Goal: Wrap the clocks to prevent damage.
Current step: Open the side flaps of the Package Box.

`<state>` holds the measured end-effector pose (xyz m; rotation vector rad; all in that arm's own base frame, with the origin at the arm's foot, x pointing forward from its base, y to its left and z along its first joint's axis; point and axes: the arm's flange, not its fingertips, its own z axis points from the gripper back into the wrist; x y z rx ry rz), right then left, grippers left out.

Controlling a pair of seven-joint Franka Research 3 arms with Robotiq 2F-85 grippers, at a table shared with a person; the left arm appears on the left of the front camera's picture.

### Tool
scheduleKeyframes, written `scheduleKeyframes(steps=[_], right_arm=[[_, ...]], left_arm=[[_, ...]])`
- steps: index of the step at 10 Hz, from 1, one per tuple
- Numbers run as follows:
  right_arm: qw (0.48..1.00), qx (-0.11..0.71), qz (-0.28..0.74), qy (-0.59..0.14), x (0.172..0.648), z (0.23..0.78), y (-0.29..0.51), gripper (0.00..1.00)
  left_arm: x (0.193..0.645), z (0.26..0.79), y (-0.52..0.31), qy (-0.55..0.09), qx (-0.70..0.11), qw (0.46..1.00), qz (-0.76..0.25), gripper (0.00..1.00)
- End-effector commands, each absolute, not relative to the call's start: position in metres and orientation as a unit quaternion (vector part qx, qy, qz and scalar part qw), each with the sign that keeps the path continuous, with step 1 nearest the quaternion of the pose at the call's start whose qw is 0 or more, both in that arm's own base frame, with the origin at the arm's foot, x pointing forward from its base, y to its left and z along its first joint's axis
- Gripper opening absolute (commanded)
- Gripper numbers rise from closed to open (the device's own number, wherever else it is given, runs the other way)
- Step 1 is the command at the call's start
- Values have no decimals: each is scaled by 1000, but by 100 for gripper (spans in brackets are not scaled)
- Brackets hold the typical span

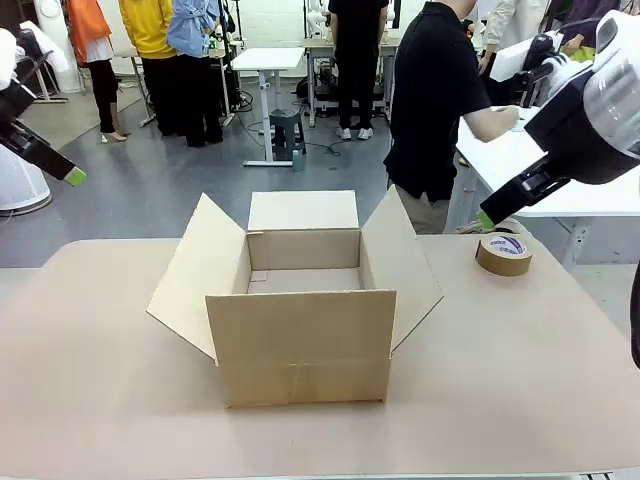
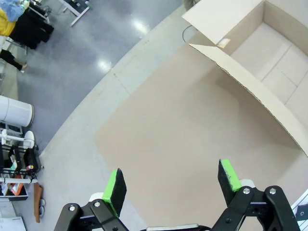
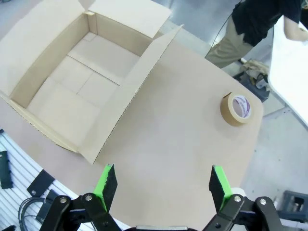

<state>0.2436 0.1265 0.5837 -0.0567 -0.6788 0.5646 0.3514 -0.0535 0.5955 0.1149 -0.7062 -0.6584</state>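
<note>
**Across the bench [image 1: 100, 400]: open cardboard box [image 1: 300, 350], tape roll [image 1: 504, 255], grippers released**

Front view. At the middle of the bench stands the cardboard box, upright, with all four flaps folded outward. Its front wall faces the near edge, and its inner floor shows plain cardboard. The tape roll lies flat by the far edge toward the right corner, apart from the box's right flap. The left gripper [image 1: 72, 176] hangs in the air beyond the bench's far left corner, and a green pad marks its tip. The right gripper [image 1: 490, 216] hangs above the far right corner, well higher than the tape roll and not touching it. Behind the far edge a person [image 1: 430, 100] in a black shirt is turned toward a white table [image 1: 520, 160].

Left wrist view. The left gripper [image 2: 172, 180] looks down on bare bench surface [image 2: 168, 130] near its curved edge, with grey floor [image 2: 96, 48] beyond. Its fingers [image 2: 115, 188] stand wide apart, released, with nothing between the green pads. One flap and part of the inside of the cardboard box [image 2: 269, 43] lie at the upper right, well apart from the pads.

Right wrist view. The right gripper [image 3: 162, 182] is likewise spread and holds nothing. Beyond its fingers [image 3: 217, 183] lies bare bench [image 3: 168, 144]. The cardboard box [image 3: 82, 82] sits at the upper left, its bottom seams visible. The tape roll [image 3: 237, 109] rests near the bench's rounded corner at the right, well apart from the box. The person [image 3: 250, 24] stands past that corner.
</note>
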Motion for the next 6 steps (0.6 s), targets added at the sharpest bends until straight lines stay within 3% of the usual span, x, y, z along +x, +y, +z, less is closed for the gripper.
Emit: scheduleKeyframes(steps=[1,6], right_arm=[[908,-20,282,-311,271,566,123,100],[912,-19,275,-304,267,566,124,100]], left_arm=[[358,591,-56,-331,53,886,-321,100],[355,588,-56,-331,53,887,-319,100]])
